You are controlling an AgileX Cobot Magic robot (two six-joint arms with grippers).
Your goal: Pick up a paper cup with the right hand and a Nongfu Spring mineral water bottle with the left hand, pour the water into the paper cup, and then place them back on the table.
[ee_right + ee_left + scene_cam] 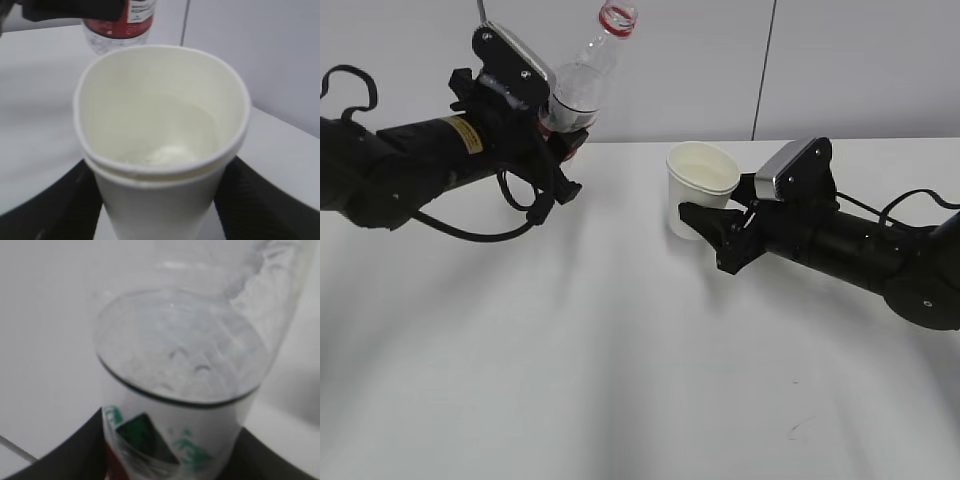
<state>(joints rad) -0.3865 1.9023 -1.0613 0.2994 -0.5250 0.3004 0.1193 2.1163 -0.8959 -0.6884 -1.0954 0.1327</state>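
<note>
The left hand [555,140] clamps the thin, crushable, part-full Nongfu Spring mineral water bottle [588,72] at its labelled lower body, tilted above the table [620,380], while the right hand [705,222] pinches the light, soft-walled paper cup [700,185], seemingly holding water [170,145].

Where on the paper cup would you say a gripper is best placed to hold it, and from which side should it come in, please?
Grip the paper cup around its lower wall, as the right hand does now, coming in level from the right. The tapered wall gives the jaws two opposing sides, and a side approach leaves the open mouth clear for the Nongfu Spring mineral water bottle. Squeeze gently: the rim could easily be pressed out of round.
</note>
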